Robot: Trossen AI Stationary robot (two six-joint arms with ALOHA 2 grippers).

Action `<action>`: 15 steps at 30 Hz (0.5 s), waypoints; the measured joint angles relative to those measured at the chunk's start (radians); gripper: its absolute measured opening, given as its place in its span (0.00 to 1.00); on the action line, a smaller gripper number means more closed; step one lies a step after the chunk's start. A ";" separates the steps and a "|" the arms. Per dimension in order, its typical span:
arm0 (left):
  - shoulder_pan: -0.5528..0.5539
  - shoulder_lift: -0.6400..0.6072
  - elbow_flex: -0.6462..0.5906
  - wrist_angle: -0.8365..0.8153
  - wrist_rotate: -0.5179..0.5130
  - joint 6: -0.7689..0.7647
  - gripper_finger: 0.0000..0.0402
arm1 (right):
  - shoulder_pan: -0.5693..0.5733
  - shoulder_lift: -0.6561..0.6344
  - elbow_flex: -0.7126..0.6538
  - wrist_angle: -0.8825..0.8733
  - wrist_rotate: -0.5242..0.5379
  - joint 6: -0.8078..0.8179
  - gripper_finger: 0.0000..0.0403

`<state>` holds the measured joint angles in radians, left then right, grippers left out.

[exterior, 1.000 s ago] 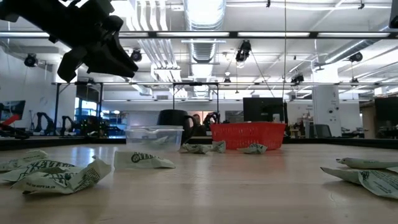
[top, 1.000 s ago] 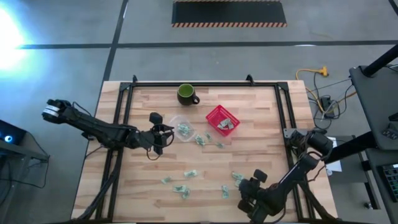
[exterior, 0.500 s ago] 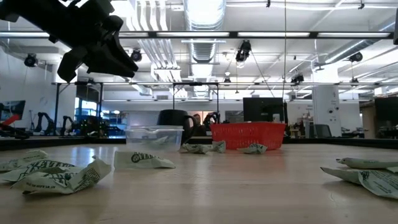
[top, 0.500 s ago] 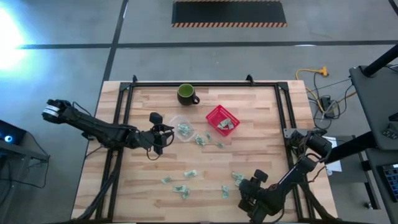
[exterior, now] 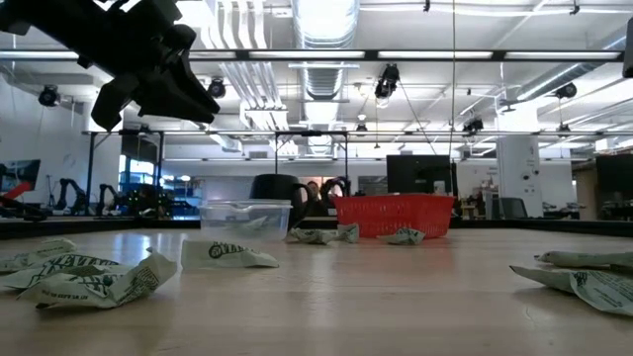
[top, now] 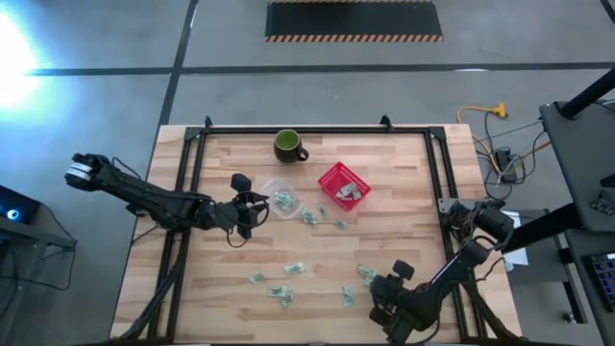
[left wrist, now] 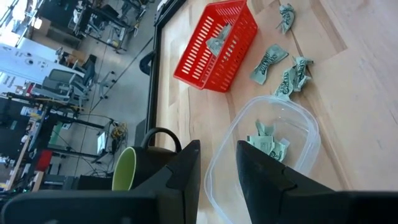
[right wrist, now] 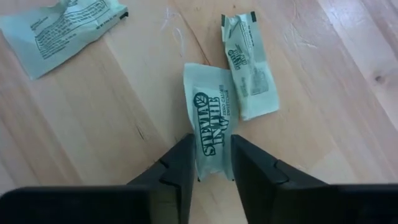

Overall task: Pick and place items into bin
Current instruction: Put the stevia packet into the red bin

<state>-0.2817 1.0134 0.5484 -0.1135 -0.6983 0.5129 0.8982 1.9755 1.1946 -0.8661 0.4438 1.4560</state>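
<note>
mug (top: 287,146) behind tub (top: 280,198), basket (top: 343,185) right

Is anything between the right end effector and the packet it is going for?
Nothing visible. In the right wrist view the right end effector is down at the table with a finger on each side of the green-and-white packet. A second packet lies just beside it, overlapping its edge.

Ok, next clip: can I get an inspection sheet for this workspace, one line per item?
Surface: wooden table, black frame.
Job's things: green-and-white packets scattered mid-table; some in the red basket and the clear container.
Clutter: dark green mug at the far edge.
Grippers: left gripper beside the clear container, jaws slightly apart, holding nothing; right gripper closing around one packet on the table.
Cables: yellow cord on the floor.
Surroundings: open workshop.
</note>
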 joint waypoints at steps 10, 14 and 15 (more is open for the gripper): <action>0.000 0.000 0.000 0.000 0.000 0.000 0.22 | -0.001 -0.005 0.009 -0.021 -0.028 -0.070 0.03; 0.000 0.000 0.000 0.000 0.000 0.000 0.22 | 0.000 -0.004 0.024 -0.024 -0.038 -0.094 0.02; 0.000 0.000 0.000 0.000 0.000 0.000 0.22 | 0.000 -0.004 0.028 -0.024 -0.038 -0.099 0.02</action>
<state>-0.2817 1.0130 0.5488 -0.1139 -0.6983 0.5129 0.8986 1.9719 1.2224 -0.8898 0.4061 1.3568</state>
